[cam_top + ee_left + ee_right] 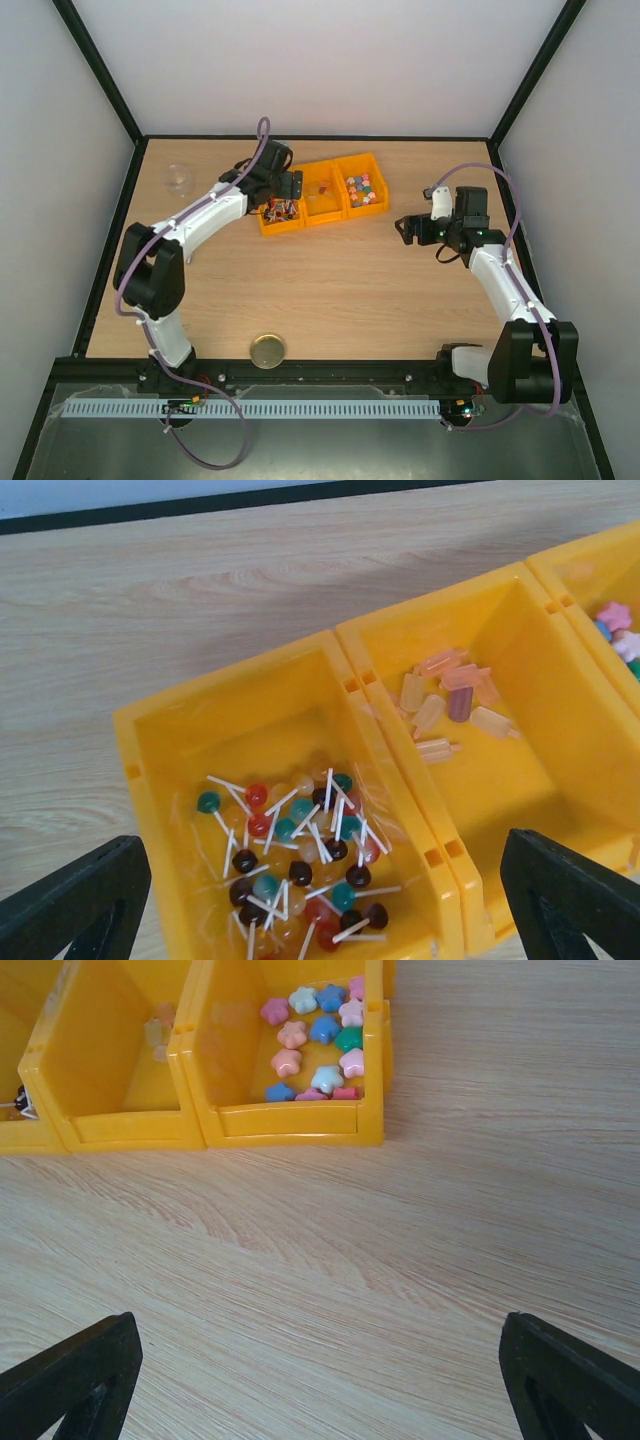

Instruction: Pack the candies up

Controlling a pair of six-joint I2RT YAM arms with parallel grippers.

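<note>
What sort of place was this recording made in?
Probably a robotics lab test cell: a wooden table enclosed by plain white panels in a black frame, with yellow bins of sorted candies set out.

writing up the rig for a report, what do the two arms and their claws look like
Both the left arm and the right arm have curved white link shells between chunky black joint housings. A thin purple cable loops loosely along each one. The left claw and the right claw each have two plain black, wedge-shaped fingers. No markings or labels are visible.
</note>
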